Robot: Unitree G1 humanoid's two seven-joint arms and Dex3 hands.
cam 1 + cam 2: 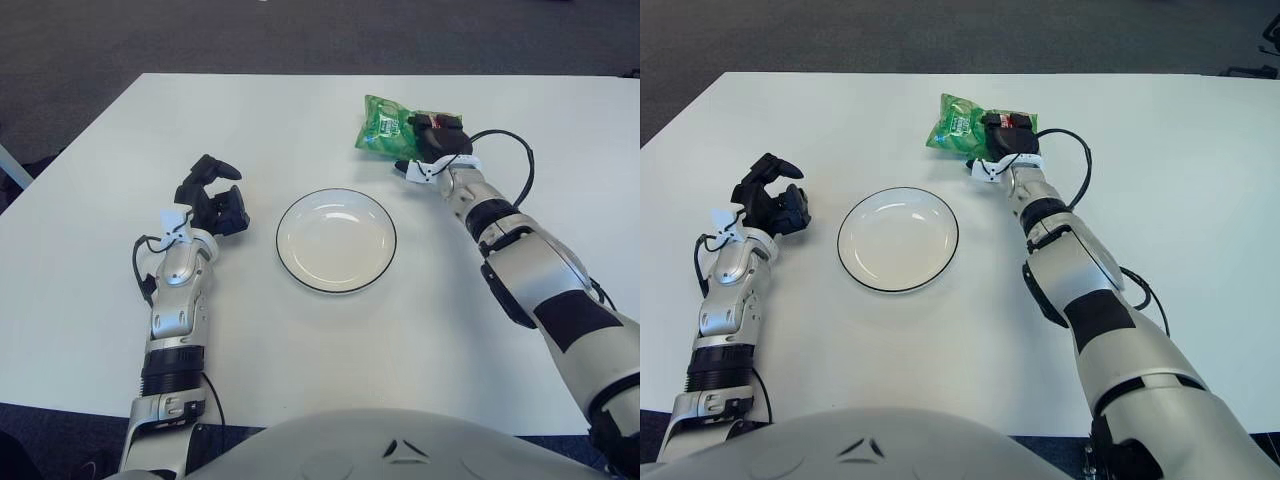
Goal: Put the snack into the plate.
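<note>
The right hand (437, 140) is reaching across the table (300, 340) to the snack (385, 124), a green bag lying beyond and to the right of the plate (336, 240). The hand is covering the bag's right end, with its fingers closing over that end; whether the grip is complete cannot be told, as the contact is hidden under the hand. The bag appears to be lying on the table, well apart from the plate, which is holding nothing. The left hand (212, 196) is idling to the left of the plate, fingers loosely curled and holding nothing.

Risks from this point:
- The grasp is taking only one end of the bag. The free end is likely to sag or swing on lifting.
- The film is slick and crushable; a shallow pinch may slip.
- A low carry may drag the bag against the plate rim and shift the plate.
</note>
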